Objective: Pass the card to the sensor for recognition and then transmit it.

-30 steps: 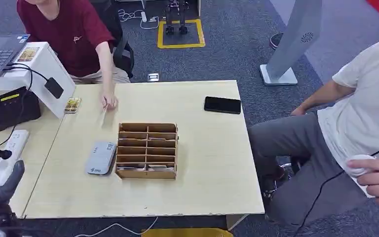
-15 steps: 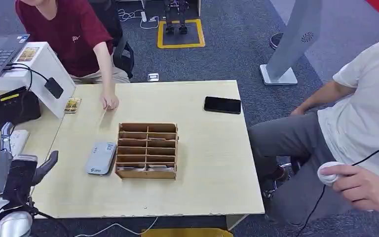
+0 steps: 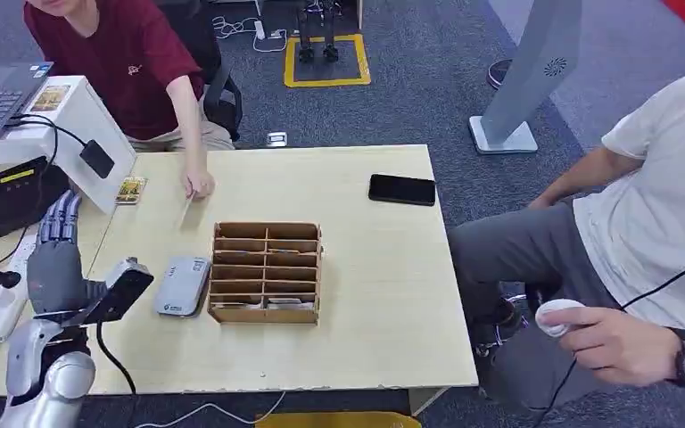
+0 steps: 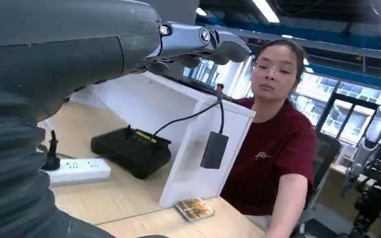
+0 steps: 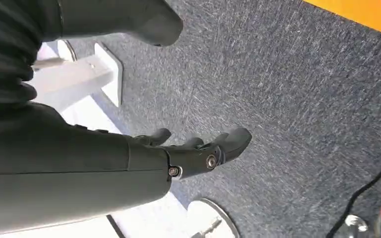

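A pale card [image 3: 185,211] is held on edge over the wooden table [image 3: 375,267] in the fingers of a person in a red shirt [image 3: 134,62]. The grey card sensor [image 3: 181,285] lies flat just left of a wooden slotted organizer [image 3: 266,272]. My left hand [image 3: 56,259] is raised over the table's left edge, left of the sensor, fingers straight and apart, holding nothing. In the left wrist view its fingers [image 4: 203,42] stretch toward the white stand [image 4: 198,134]. My right hand [image 5: 193,151] hangs over grey carpet with fingers extended and nothing in them.
A black device [image 3: 18,192] and a power strip [image 3: 4,303] sit on the side desk at left. A small stack of picture cards [image 3: 130,188] lies by the white stand [image 3: 80,134]. A black phone [image 3: 401,189] lies far right. A seated person [image 3: 642,223] holds a white object [image 3: 557,316].
My left arm has moved in from the bottom-left corner, and the hand now stands further forward beside the sensor. The seated person's hand with the white object has shifted left.
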Robot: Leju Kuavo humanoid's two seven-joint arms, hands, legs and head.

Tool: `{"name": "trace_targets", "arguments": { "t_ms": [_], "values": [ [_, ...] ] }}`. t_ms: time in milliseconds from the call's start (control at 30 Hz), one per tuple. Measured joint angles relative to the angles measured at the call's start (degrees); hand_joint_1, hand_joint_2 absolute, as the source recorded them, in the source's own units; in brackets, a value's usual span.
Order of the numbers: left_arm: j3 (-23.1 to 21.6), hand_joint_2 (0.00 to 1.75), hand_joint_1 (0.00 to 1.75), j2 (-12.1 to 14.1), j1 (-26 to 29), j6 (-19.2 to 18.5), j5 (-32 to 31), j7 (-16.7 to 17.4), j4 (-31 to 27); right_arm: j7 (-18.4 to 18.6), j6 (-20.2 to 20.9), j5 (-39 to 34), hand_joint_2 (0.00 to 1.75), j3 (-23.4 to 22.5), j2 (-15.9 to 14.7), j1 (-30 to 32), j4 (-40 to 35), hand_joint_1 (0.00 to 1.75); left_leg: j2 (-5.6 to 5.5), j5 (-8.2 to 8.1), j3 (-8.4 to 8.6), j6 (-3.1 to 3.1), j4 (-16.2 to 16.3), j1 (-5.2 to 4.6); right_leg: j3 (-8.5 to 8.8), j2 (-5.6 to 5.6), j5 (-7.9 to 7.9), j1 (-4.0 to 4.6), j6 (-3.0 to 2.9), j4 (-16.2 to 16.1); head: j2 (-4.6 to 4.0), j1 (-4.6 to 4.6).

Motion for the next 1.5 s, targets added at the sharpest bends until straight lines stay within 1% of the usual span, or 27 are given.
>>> {"name": "trace_targets", "arguments": {
  "t_ms": [100,300,567,867,900,967,1067,1167,1500],
  "values": [
    [-2.24,1.75,0.0,0.57,-2.26,1.7,-4.31,1.68,3.03,0.15,0.29,1.12,1.75,0.24,0.15,-0.09,0.02,0.0,0.0,0.0,0.0,0.0,0.0,-0.01,0.0,0.0,0.0,0.0,0.0,0.0,0.0,0.04],
    [-6.39,1.75,0.0,0.66,-7.03,4.63,-11.21,4.68,9.7,0.48,0.92,3.06,1.75,0.72,0.44,-0.25,0.04,0.0,0.0,0.01,0.0,0.0,0.01,-0.01,0.0,0.01,0.03,0.0,-0.01,0.0,0.0,0.02],
    [-11.41,1.75,0.0,0.33,-14.38,8.76,-20.76,9.25,20.97,0.96,1.64,6.29,1.75,1.82,0.92,-0.39,0.07,0.0,0.0,0.04,0.0,0.0,0.02,0.0,0.0,0.03,0.05,0.0,-0.04,0.01,0.0,0.02],
    [-14.89,1.75,0.0,-0.46,-21.32,12.81,-29.68,14.08,33.41,1.25,2.67,10.06,1.75,3.08,1.4,-0.58,0.15,0.0,0.02,0.04,0.0,0.0,0.03,0.0,-0.01,0.07,0.07,0.0,-0.05,0.03,0.0,0.02],
    [-15.22,1.75,1.75,-0.54,-22.02,13.29,-30.93,14.71,34.61,1.33,2.78,10.6,1.75,3.17,1.44,-0.6,0.17,0.0,0.01,0.04,0.0,0.0,0.03,0.0,-0.01,0.07,0.07,0.0,-0.05,0.03,0.0,0.02],
    [-15.74,1.75,1.75,-0.76,-23.21,14.16,-32.65,15.43,37.13,1.49,2.97,11.69,1.75,3.39,1.55,-0.61,0.24,0.0,0.02,0.04,0.0,0.0,0.03,0.0,-0.01,0.08,0.07,0.0,-0.05,0.03,0.0,0.02],
    [-15.76,1.75,1.75,-1.18,-24.21,14.12,-32.52,14.51,39.73,1.81,2.97,12.41,1.75,3.43,1.71,-0.61,0.28,0.0,0.02,0.04,0.0,0.0,0.03,0.0,-0.01,0.08,0.07,0.0,-0.05,0.03,0.0,0.02],
    [-15.77,1.75,1.75,-1.44,-24.73,14.1,-32.41,14.4,41.47,1.84,2.97,12.39,1.75,3.45,1.75,-0.61,0.37,0.0,0.02,0.04,-0.01,0.0,0.03,0.0,-0.01,0.08,0.07,0.0,-0.05,0.03,0.0,0.02],
    [-15.76,1.75,1.75,-1.88,-25.92,14.1,-32.39,14.4,43.55,1.88,2.95,12.39,1.75,3.45,1.75,-0.62,0.48,0.0,0.02,0.04,-0.01,0.0,0.03,-0.01,0.0,0.08,0.07,0.0,-0.05,0.03,0.0,0.02]
  ]
}}
